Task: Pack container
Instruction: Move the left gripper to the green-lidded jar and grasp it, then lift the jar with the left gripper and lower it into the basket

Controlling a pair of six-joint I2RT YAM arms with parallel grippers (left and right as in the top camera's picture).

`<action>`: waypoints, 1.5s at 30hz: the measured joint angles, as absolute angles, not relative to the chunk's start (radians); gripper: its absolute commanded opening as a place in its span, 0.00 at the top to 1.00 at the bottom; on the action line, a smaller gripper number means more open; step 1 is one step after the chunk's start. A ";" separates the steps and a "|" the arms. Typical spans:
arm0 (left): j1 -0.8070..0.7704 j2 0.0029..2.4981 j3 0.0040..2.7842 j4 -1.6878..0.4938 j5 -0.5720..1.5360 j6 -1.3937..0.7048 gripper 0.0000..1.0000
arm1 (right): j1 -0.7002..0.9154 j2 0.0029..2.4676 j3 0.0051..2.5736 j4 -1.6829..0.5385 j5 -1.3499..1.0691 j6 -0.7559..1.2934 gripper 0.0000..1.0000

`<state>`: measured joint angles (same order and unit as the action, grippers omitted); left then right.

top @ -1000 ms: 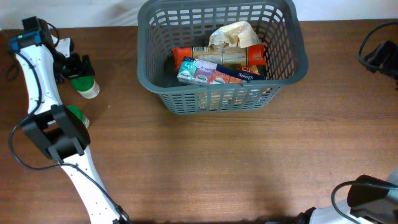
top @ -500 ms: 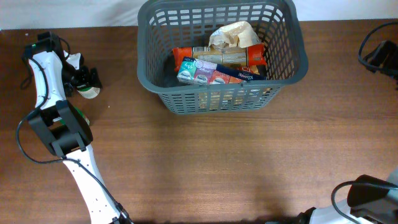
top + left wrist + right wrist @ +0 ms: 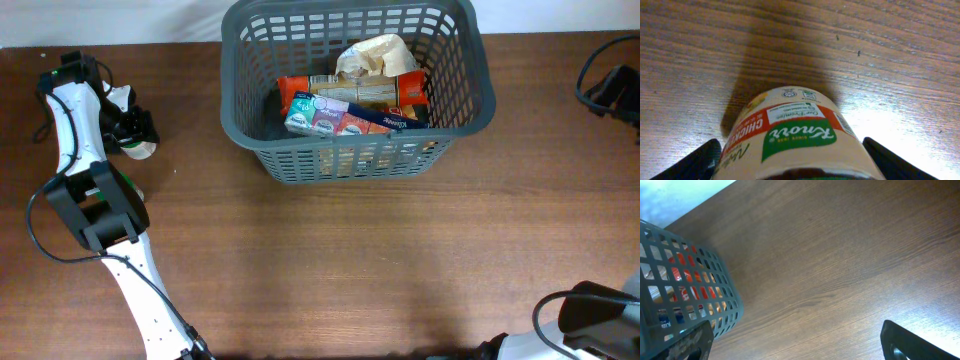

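The brown wooden bench (image 3: pixel 350 260) fills my overhead feed. The container (image 3: pixel 352 160), a dark grey slotted basket, stands at the far edge of it, well apart from the left pincer (image 3: pixel 135 130) and off to that pincer's side. On the right wrist feed, a corner of the basket sits just beyond the left finger of the right pincer (image 3: pixel 795 347).

Inside the basket I can see a crumpled pale bag (image 3: pixel 375 55) at the back. An orange-red packet (image 3: pixel 405 92) lies under the bag, with a teal and pink box (image 3: pixel 325 117) and a dark blue packet (image 3: pixel 395 121) towards the front wall.

The left arm (image 3: pixel 70 115) reaches along the bench's left edge to a Knorr chicken jar (image 3: pixel 795 135). The jar lies between the left pincer's fingers (image 3: pixel 702 160), label up and filling the gap. I cannot tell from here whether they are actually pressing on it.

The right pincer is spread wide over bare wood, with nothing between its fingers (image 3: pixel 910 342).
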<state>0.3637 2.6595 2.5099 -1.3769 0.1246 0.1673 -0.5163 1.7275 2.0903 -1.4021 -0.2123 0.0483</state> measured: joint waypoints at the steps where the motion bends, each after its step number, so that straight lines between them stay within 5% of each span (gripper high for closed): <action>1: 0.364 2.659 2.510 -1.380 0.125 0.168 0.38 | -0.516 1.728 2.090 -1.402 -0.212 0.049 0.01; 6: 0.364 2.659 2.510 -1.392 0.126 0.171 0.59 | -0.516 1.728 2.090 -1.402 -0.212 0.048 0.01; 11: 0.364 2.659 2.511 -1.419 0.126 0.171 0.98 | -0.516 1.728 2.090 -1.402 -0.212 0.049 0.01; 22: 0.353 2.662 2.877 -1.669 0.128 0.137 0.98 | -0.516 1.728 2.090 -1.402 -0.212 0.049 0.01; 28: 0.291 2.507 3.090 -1.629 0.196 0.152 0.98 | -0.516 1.728 2.090 -1.402 -0.212 0.049 0.01; 36: -0.030 2.168 3.137 -1.551 0.262 0.427 0.98 | -0.516 1.728 2.090 -1.402 -0.212 0.049 0.01; 45: -0.368 2.195 3.048 -1.551 0.212 0.762 0.98 | -0.516 1.728 2.090 -1.402 -0.212 0.049 0.01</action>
